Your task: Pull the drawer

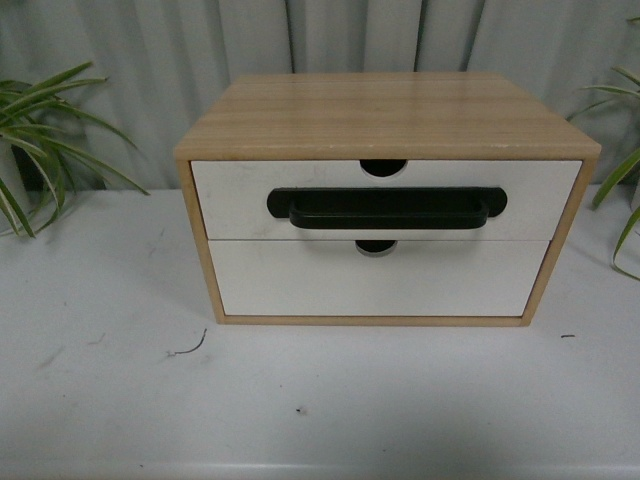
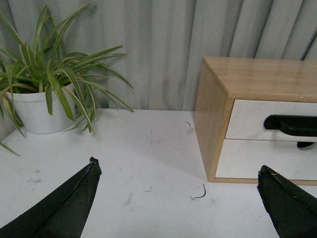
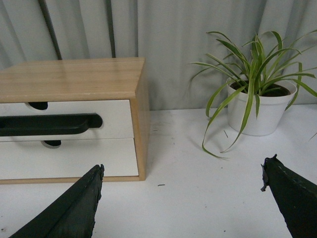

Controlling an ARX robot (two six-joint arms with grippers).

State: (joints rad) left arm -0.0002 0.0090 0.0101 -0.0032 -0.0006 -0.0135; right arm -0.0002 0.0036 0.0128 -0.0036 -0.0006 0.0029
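both grippers are spread wide and hold nothing: the left gripper (image 2: 178, 166) has its two black fingertips (image 2: 91, 168) far apart above the white table (image 2: 148, 144), and the right gripper (image 3: 184, 165) is parted just as widely, touching nothing. the drawer (image 1: 230, 200) sits in the centre of the front view, the upper of two white fronts in a light wood cabinet (image 1: 385, 115), above the plain lower front (image 1: 380, 285). its long black bar handle (image 1: 385, 208) runs below a half-round notch (image 1: 383, 167), and it looks pushed in level with the cabinet's edge.
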